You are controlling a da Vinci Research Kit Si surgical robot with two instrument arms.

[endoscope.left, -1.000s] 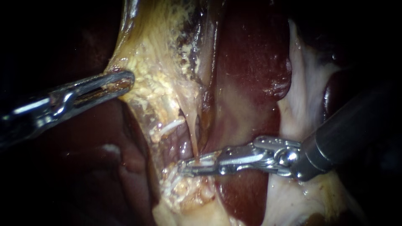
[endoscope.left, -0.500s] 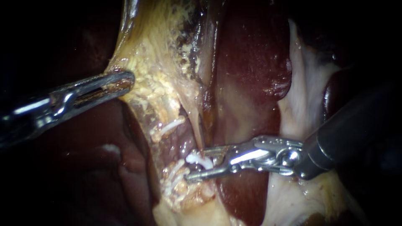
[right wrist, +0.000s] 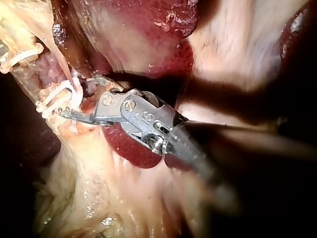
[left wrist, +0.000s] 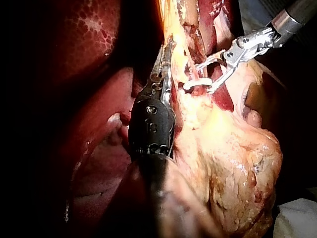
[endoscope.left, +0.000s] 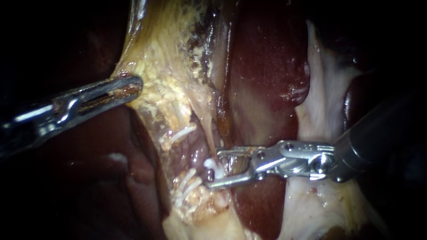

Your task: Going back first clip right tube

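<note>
Now, the right instrument comes in from the right with its jaws spread wide, nothing pinched between them. Sitting in that gap is the white clip, clamped across a thin pale tube. The tube runs down between the yellow fatty tissue and the dark red liver. The lower jaw tip lies just beside the clip; whether it touches is hard to make out. Below the clip the tube disappears into fat, and the endoscope view doesn't settle which tube this one is. A few more white strands show in the fat nearby, too small to identify.

Over on the other side, the left instrument has its jaws pressed together on the edge of the yellow fatty tissue, pulled taut. Its shaft fades into darkness at the edge. The right shaft is a dark blur in its own wrist view, and the outer corners of the field are lost in shadow.
</note>
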